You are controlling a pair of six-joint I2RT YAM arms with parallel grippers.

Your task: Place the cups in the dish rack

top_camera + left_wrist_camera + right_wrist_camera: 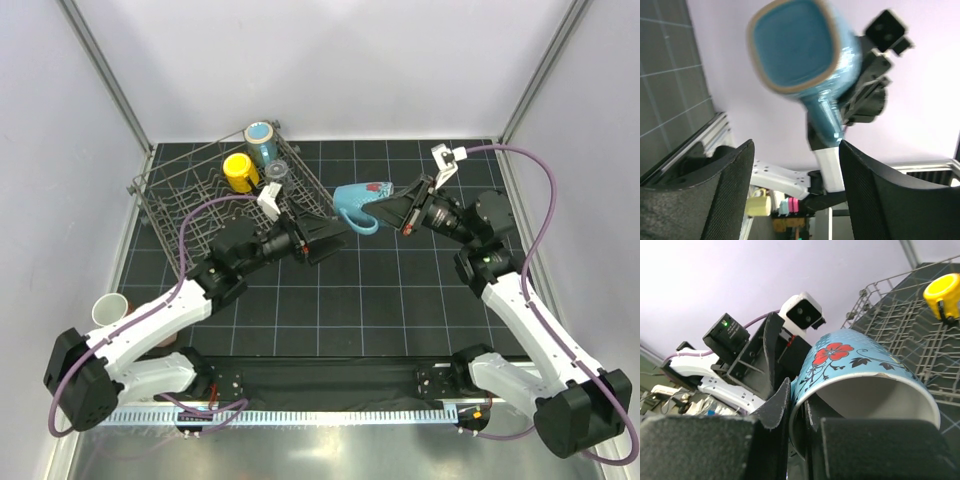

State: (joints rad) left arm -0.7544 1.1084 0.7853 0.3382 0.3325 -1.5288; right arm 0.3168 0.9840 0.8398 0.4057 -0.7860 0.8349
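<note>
Fingers [773, 410] of right gripper [799, 401] clenched blue mug [358, 203] rim, right of dish rack [152, 215]. Left gripper [338, 237] was open, short of mug; rec. centring jaws on body before release.

The dish rack [175, 205], a grey wire basket with rows of upright tines, sat flat. In its far right corner I saw a light blue cup [262, 139], and just nearer in, a yellow cup [240, 172] among the tines. Just right of the rack, off the surface, a blue mug [358, 203] with a red flower hung on its side, base toward the rack, its rim pinched in my right gripper [797, 405]. Well to the rack's near left, a pale cup [108, 309] stood mouth up.
</note>
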